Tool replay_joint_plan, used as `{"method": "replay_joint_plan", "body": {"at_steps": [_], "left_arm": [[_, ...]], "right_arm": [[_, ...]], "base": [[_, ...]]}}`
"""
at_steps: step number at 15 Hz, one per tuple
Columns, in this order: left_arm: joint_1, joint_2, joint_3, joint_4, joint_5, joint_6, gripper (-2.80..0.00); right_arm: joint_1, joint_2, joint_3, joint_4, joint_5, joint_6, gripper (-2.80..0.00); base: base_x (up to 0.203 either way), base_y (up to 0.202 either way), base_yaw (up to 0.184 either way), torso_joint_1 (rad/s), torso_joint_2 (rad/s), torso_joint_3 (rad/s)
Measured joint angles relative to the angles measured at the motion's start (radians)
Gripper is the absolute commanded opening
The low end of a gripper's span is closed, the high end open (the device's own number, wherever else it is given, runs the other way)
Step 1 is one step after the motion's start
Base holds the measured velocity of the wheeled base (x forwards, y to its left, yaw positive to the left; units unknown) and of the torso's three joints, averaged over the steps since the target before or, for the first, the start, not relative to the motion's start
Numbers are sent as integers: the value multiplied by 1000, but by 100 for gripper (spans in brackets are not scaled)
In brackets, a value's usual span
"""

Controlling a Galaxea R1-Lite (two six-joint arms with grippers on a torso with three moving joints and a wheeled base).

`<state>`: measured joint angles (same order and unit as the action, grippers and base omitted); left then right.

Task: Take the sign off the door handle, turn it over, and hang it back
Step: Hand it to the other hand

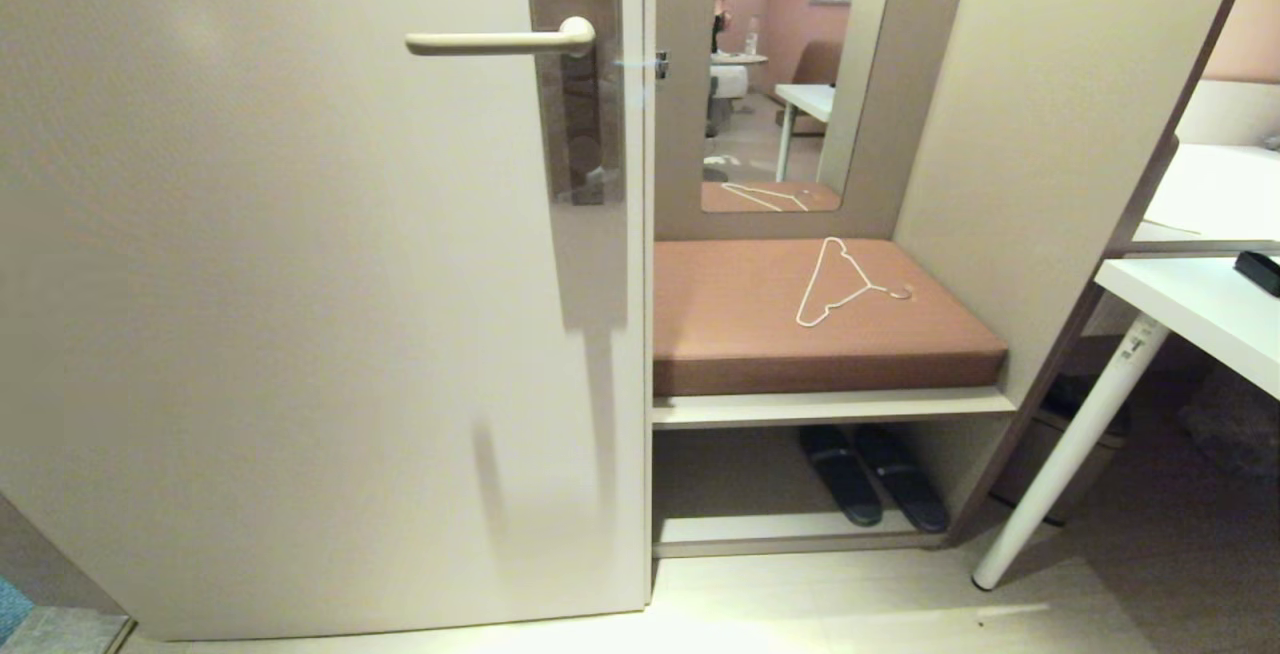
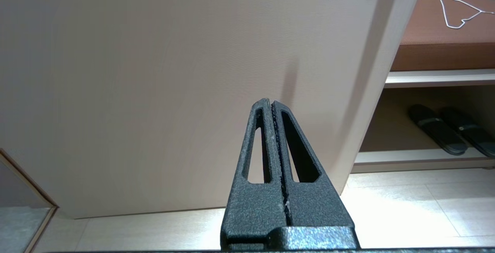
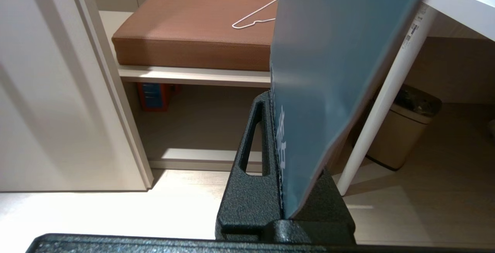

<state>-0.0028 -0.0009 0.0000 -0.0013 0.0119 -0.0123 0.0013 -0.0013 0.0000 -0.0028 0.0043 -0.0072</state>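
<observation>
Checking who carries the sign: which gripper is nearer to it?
Right. The right gripper is shut on the sign, its blue face showing. The left gripper is shut and empty, facing the door, with no sign in its view.

White lettering on the blue sign [image 3: 328, 71], unreadable.

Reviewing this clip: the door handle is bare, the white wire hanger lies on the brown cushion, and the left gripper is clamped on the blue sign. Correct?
One slip: the right gripper holds the blue sign, as the right wrist view shows. The left gripper is shut on nothing. The door handle is indeed bare, and the white wire hanger lies on the brown cushion.
</observation>
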Motion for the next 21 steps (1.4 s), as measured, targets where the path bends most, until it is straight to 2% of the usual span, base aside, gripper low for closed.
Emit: {"method": "replay_joint_plan", "body": {"at_steps": [21], "left_arm": [[0, 0, 0, 0, 0, 0, -280]], "right_arm": [[0, 0, 0, 1, -2, 10, -280]], "base": [[0, 0, 0, 0, 0, 0]]}}
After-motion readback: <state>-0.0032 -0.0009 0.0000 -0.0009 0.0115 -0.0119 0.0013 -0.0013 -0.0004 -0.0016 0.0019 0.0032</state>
